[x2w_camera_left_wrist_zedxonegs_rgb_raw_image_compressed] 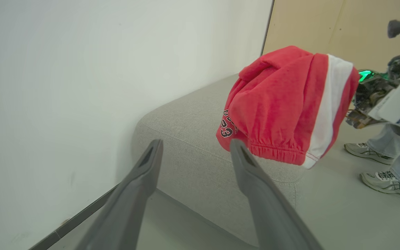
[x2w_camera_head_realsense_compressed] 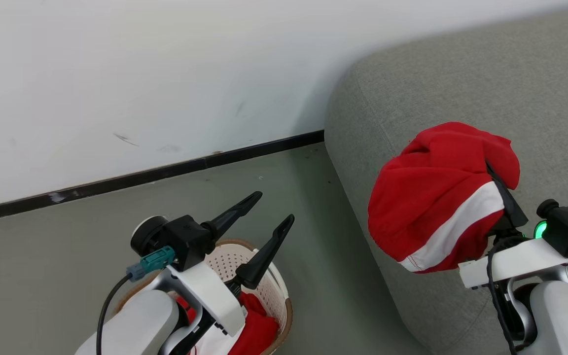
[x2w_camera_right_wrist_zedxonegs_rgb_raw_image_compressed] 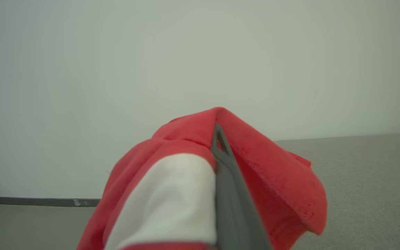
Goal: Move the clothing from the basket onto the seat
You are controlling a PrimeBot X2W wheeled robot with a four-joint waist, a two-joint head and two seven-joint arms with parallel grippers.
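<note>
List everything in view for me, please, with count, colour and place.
held garment: 1, red with white band, draped over the right gripper, above the sofa's edge
basket garment: 1, red, inside the basket
basket: 1, cream with brown rim, on the floor
sofa: 1, grey, right side
wall: 1, white, behind
skirting strip: 1, black, at wall's foot
floor: 1, grey
person's shoes: 2, white, on the floor
left gripper: 1, dark, open, above basket
right gripper: 1, dark, shut on held garment
</note>
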